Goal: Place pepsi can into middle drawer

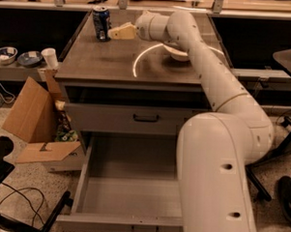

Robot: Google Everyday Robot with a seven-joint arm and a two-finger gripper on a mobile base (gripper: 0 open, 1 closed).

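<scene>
hovering over brown wooden surface (109, 63), cream tool (114, 33) just beside small dark blue pepsi can (101, 22); its state: cannot tell. wide grey metal middle drawer (128, 187) open.

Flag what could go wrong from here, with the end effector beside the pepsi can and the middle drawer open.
1. The end effector sits close beside the upright pepsi can near the back edge of the cabinet top; a sideways nudge could tip it or push it off.
2. The arm passes by the white bowl; swinging back could knock it.
3. The arm hides the right side of the open middle drawer, so placement may be hard to watch.
</scene>
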